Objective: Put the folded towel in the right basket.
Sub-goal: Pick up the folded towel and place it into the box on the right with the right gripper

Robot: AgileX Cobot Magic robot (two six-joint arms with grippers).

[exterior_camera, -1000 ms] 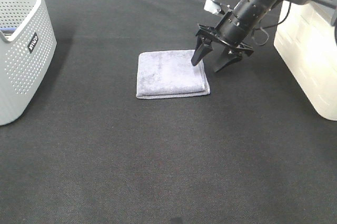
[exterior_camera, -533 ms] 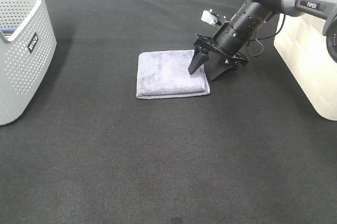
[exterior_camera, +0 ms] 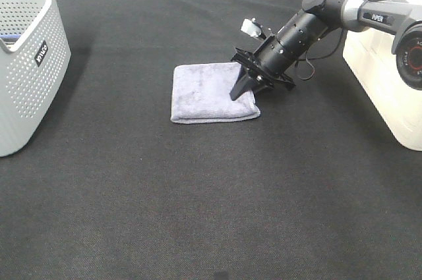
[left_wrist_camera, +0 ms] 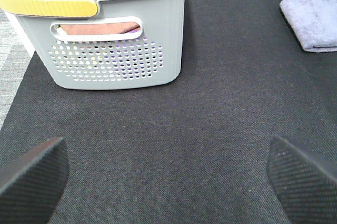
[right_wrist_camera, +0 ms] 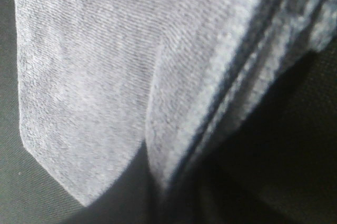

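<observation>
The folded towel, pale lavender-grey, lies flat on the black cloth near the middle. It also shows in the left wrist view and fills the right wrist view, layered edge close up. My right gripper is open, low at the towel's right edge. One finger rests on the towel's top; the other is beside or under that edge. The right basket, cream-white, stands at the right edge, behind the arm. My left gripper is open and empty above bare cloth, out of the exterior view.
A grey hole-dotted basket with a black label stands at the far left. It holds cloths, seen in the left wrist view. The black cloth covers the table.
My right gripper has dropped and slid left, from above the towel's right edge to straddling it. The towel's right edge has shifted slightly left. The left gripper shows no change.
</observation>
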